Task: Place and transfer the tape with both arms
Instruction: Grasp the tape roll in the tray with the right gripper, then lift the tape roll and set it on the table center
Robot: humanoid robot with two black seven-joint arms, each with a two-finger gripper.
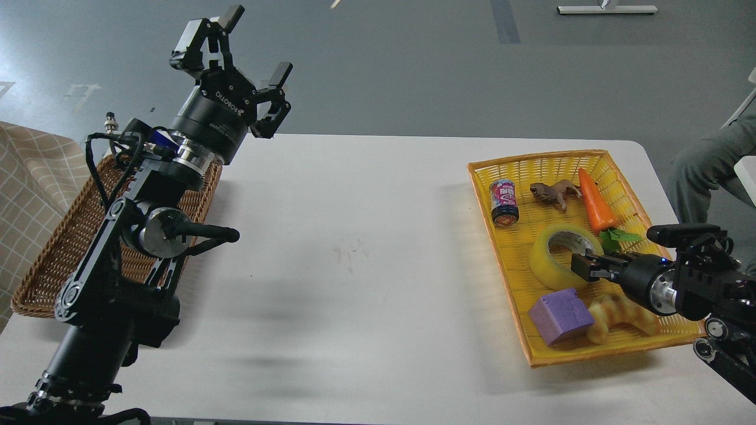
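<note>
The tape, a yellow translucent roll with a grey-white core, lies flat in the middle of the yellow basket on the right of the white table. My right gripper reaches in from the right, low, with its tip at the roll's right rim and core hole; its fingers blend into one dark block. My left gripper is raised high above the table's far left, open and empty.
The yellow basket also holds a purple cube, a croissant, a carrot, a drink can and a brown toy animal. A brown wicker basket sits behind my left arm. A person's leg is at right.
</note>
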